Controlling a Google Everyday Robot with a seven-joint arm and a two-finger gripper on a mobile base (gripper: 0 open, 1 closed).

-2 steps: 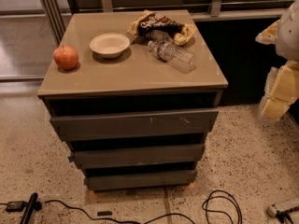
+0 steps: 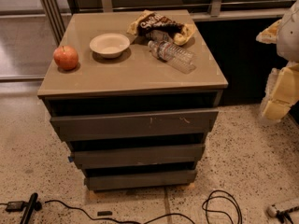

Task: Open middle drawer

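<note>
Pincer (image 2: 279,97) is seen at the right edge, pale and yellowish, well apart from the tabletop (image 2: 131,76) and above its level; whether it is open or closed cannot be told. On the tabletop, from left to right, an apple (image 2: 66,58), a bowl (image 2: 110,45), a bag (image 2: 161,26) and a lying bottle (image 2: 171,56) are found. The middle drawer (image 2: 138,156) sits between the scratched top front (image 2: 135,124) and the narrow bottom front (image 2: 140,178), and appears shut. Its front is plain, grey-brown and handleless, with a dark gap above. With no handle offered, the upper edge is probably best hooked through that gap near the centre. It should then be pulled straight toward the near side, so that the drawer is not skewed.
</note>
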